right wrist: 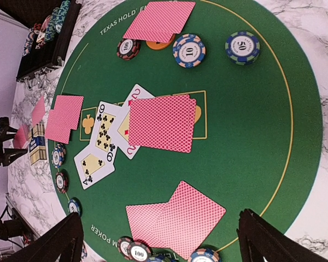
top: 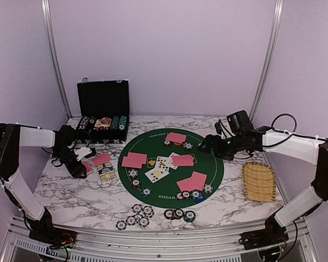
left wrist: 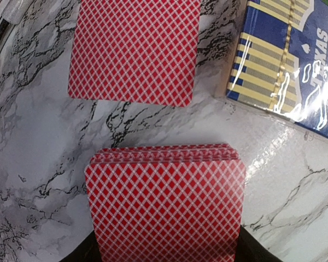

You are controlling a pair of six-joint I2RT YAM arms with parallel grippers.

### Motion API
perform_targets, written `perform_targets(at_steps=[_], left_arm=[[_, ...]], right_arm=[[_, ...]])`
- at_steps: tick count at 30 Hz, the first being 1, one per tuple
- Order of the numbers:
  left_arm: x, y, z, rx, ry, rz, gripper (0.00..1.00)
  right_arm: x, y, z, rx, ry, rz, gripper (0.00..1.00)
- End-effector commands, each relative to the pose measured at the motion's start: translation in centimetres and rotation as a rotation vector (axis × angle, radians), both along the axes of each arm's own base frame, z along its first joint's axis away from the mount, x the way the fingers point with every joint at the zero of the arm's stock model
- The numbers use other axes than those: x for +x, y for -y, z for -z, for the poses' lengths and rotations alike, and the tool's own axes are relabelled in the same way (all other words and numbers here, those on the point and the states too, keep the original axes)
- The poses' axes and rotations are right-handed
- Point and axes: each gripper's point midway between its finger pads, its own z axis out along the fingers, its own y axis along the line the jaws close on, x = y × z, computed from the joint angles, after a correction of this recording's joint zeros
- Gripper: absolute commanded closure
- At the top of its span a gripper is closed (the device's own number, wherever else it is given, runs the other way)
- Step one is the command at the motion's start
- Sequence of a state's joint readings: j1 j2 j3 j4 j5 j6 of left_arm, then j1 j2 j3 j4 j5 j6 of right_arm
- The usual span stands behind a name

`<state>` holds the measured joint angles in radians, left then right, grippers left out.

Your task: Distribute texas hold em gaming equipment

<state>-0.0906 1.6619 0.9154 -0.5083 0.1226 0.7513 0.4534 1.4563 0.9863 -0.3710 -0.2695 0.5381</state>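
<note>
In the overhead view, a round green poker mat (top: pixel 165 183) lay in the middle of the marble table (top: pixel 71 199). Pairs of red-backed cards (top: pixel 134 160) and several face-up cards (top: pixel 157 169) were spread over it. Poker chips (top: pixel 136 215) sat in clusters near the front edge of the table and in small groups around the mat. An open black case (top: pixel 104 98) stood at the back left and a woven tray (top: pixel 258 181) lay at the right. The left gripper (top: pixel 81 168) was low beside the mat's left edge, next to a blue card box (top: pixel 106 173). The right gripper (top: pixel 203 146) hung over the mat's right rim.

In the left wrist view, the left gripper's dark fingers (left wrist: pixel 79 252) were closed on either side of a slightly fanned deck (left wrist: pixel 164 207). A loose card (left wrist: pixel 134 49) lay face down on the marble just beyond it, with the card box to the right.

In the right wrist view, the right gripper (right wrist: pixel 159 218) was spread wide and held nothing, above a pair of cards on the mat. Beyond lay a nine of clubs (right wrist: pixel 105 131) and a four of clubs (right wrist: pixel 93 166), and a face-down card (right wrist: pixel 163 130) partly covered a red two. An orange button (right wrist: pixel 159 43) peeked from under the far pair, beside a 10 chip (right wrist: pixel 188 50) and a 50 chip (right wrist: pixel 242 47).
</note>
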Motion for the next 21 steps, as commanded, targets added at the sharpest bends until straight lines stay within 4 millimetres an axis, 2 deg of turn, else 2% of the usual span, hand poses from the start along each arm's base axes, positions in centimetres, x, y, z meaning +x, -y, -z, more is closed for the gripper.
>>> perform_targets(at_steps=[1, 7, 10, 21], left_arm=[[-0.5, -0.2, 1.6, 0.002, -0.015, -0.011, 0.76], [-0.9, -0.2, 1.7, 0.0, -0.016, -0.008, 0.5], [-0.9, -0.3, 1.4, 0.005, -0.009, -0.004, 0.41], [-1.4, -0.5, 1.1, 0.019, -0.012, -0.004, 0.43]], right_arm=[[-0.3, 0.7, -0.8, -0.016, 0.019, 0.032, 0.03], [0.0, 1.2, -1.5, -0.022, 0.028, 0.045, 0.02], [0.0, 1.2, -1.8, -0.021, 0.031, 0.045, 0.02], [0.2, 1.0, -2.0, -0.014, 0.037, 0.041, 0.02]])
